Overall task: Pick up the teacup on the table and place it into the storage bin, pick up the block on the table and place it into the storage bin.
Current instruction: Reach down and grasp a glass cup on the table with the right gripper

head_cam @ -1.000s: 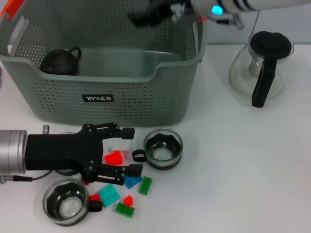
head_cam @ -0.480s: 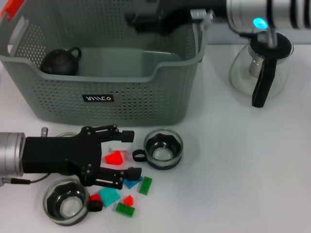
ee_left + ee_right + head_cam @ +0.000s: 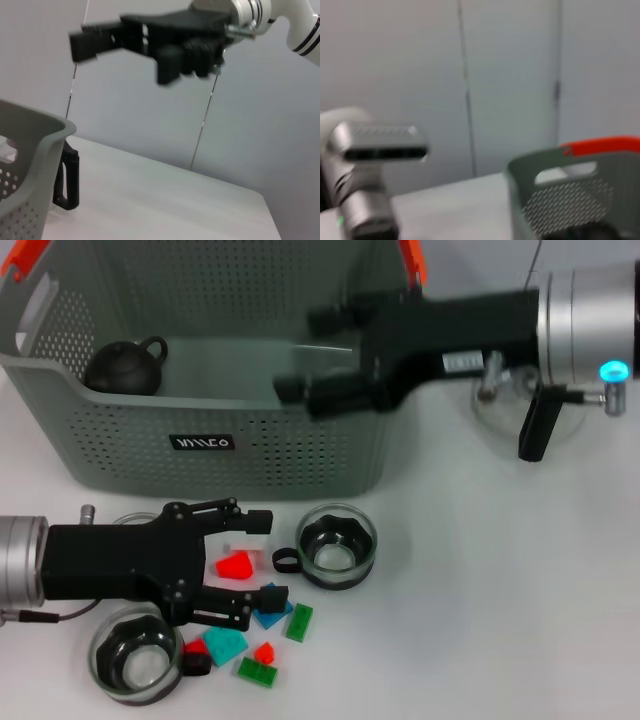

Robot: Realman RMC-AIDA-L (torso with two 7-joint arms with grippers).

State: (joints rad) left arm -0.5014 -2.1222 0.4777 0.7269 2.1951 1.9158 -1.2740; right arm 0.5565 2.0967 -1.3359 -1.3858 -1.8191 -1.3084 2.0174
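The grey-green storage bin (image 3: 200, 455) stands at the back left, with a black teapot (image 3: 125, 365) inside. A glass teacup (image 3: 337, 545) sits in front of the bin and another teacup (image 3: 135, 655) stands near the front edge. My left gripper (image 3: 262, 558) hovers above the table, open, its fingers near a red block (image 3: 235, 564). More blocks lie just beyond: blue (image 3: 270, 615), green (image 3: 298, 622), teal (image 3: 225, 645). My right gripper (image 3: 305, 355) hovers open and empty over the bin's right side; the left wrist view shows this gripper (image 3: 145, 45) high above the bin's corner (image 3: 30, 150).
A glass carafe with a black handle (image 3: 535, 430) stands at the back right, partly behind my right arm. White table stretches to the right of the teacup. The bin's orange clips (image 3: 22, 258) mark its top corners.
My right arm has swung from behind the bin forward and slightly higher, over the bin's right side. The left gripper has barely moved, still hovering near the red block.
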